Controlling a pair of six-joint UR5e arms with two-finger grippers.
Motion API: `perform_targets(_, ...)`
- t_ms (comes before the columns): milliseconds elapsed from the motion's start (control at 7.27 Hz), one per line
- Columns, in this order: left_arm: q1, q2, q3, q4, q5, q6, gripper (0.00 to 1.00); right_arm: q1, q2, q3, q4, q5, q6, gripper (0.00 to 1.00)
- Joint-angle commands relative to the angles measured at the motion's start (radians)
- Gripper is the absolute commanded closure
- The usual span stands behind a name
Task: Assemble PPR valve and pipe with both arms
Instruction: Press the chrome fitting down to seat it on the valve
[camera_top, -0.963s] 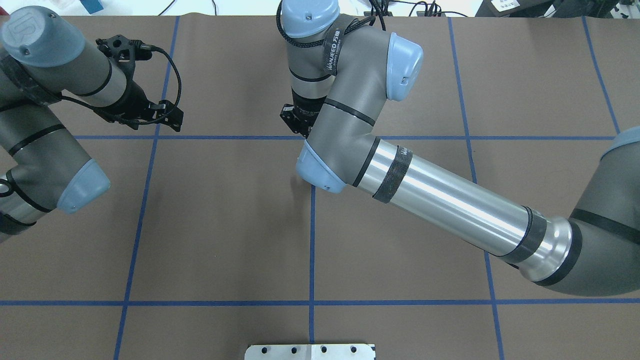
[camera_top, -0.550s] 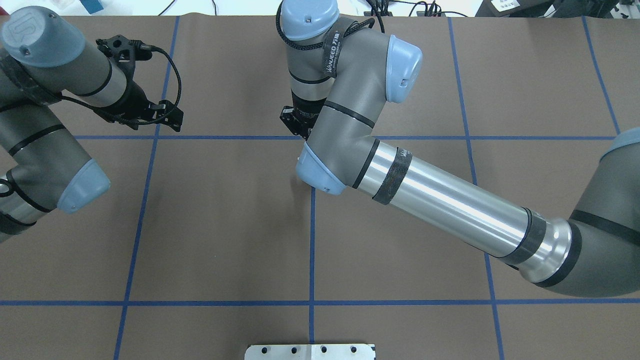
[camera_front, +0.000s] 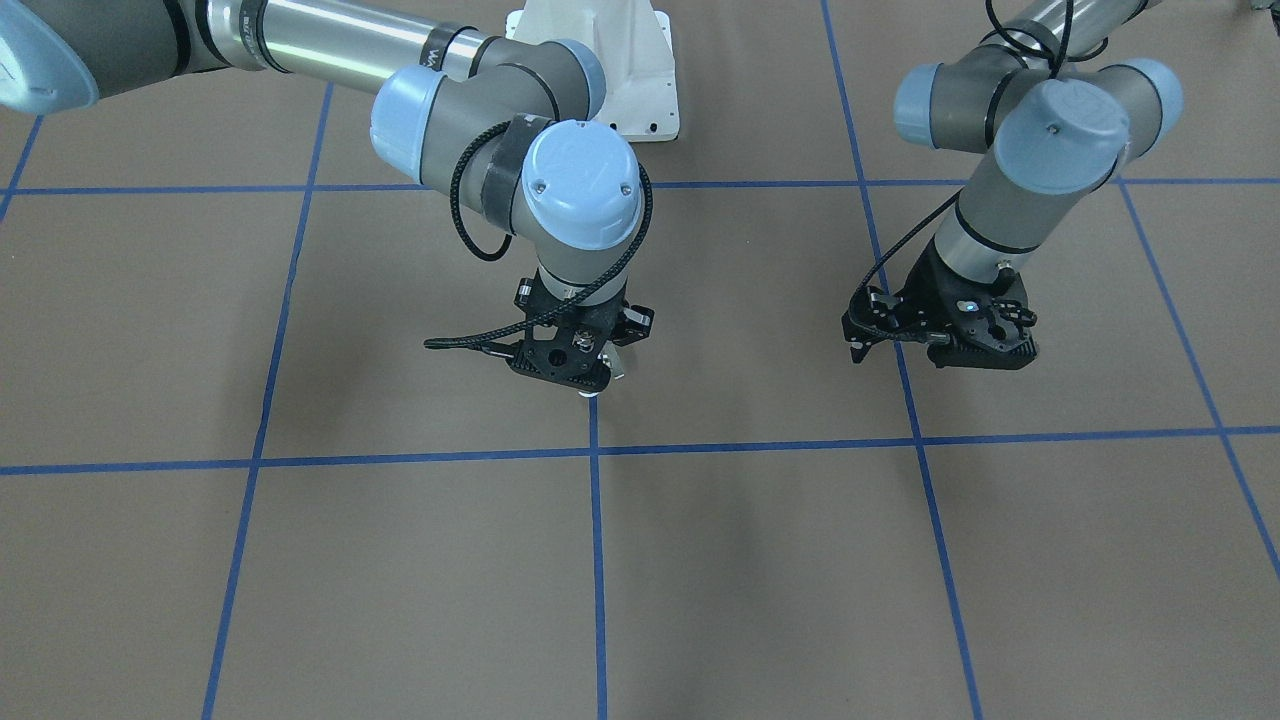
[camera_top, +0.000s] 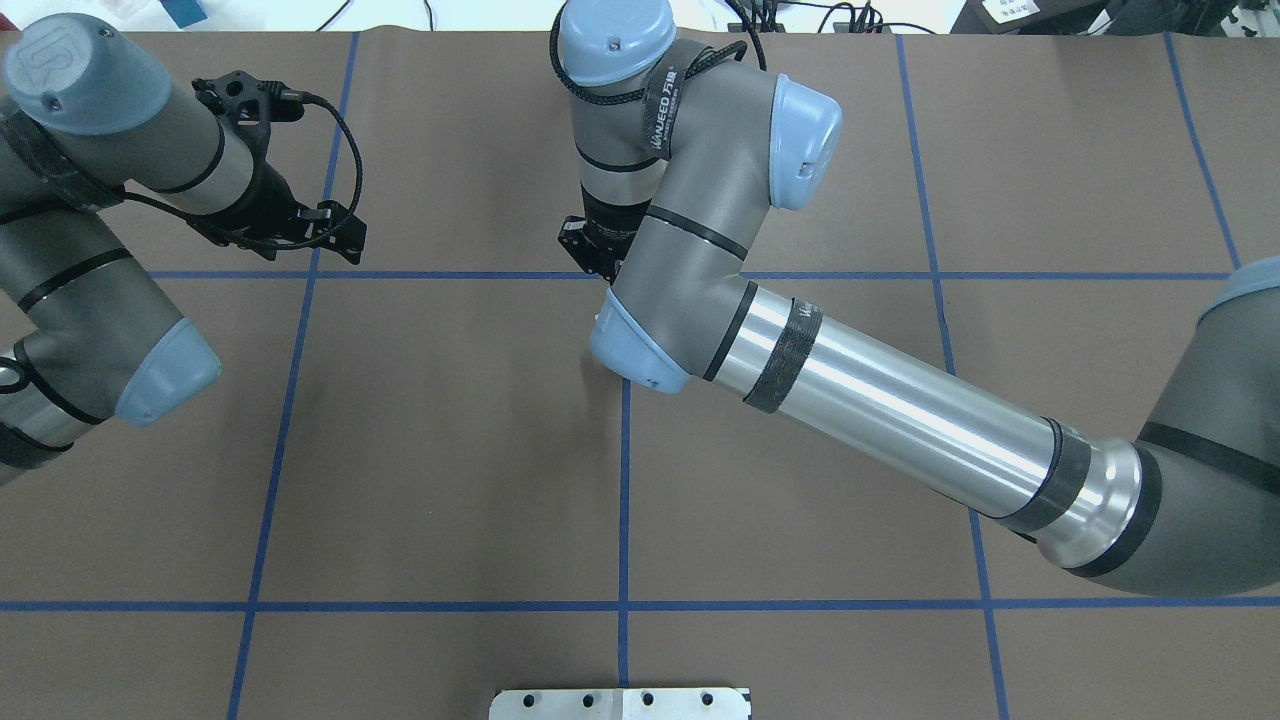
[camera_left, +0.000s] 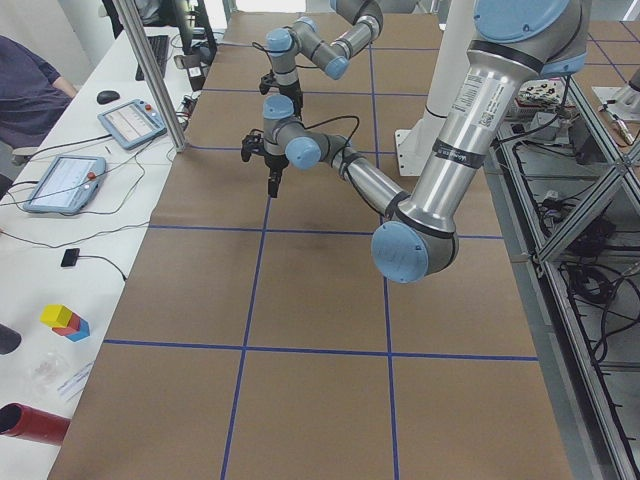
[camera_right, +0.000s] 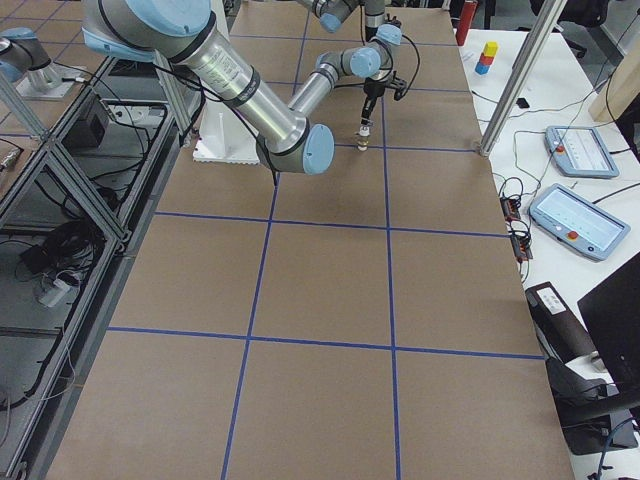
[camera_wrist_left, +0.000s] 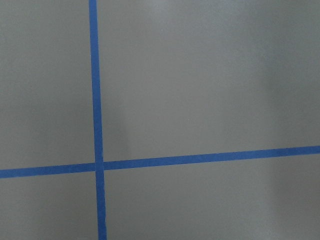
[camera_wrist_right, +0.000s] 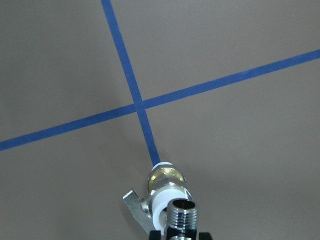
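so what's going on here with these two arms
The right gripper is holding the chrome pipe fitting, with the PPR valve hanging off it, pointed down at the brown table near a blue tape crossing. The two parts look joined. The left gripper hangs off to the side with nothing visible in it.

Right wrist view: the bottom edge cuts off the short chrome threaded pipe (camera_wrist_right: 181, 214) and the black fingers (camera_wrist_right: 155, 234) flanking it; the pipe partly covers the white-and-brass valve with grey lever (camera_wrist_right: 162, 186). Overhead view: the right arm's wrist (camera_top: 625, 120) hides the right gripper (camera_front: 598, 368) except one black corner. Side views: valve too small to resolve. Left gripper (camera_front: 860, 342): finger gap indiscernible.
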Motion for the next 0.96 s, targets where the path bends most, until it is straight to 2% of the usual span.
perform_targets(0, 0.000, 0.000, 0.003, 0.001, 0.000, 0.000, 0.00, -0.003, -0.001, -0.001, 0.001, -0.001, 0.000, 1.00)
perform_targets(825, 0.000, 0.000, 0.003, -0.001, 0.000, -0.002, 0.00, -0.003, -0.013, -0.005, 0.021, -0.002, -0.002, 1.00)
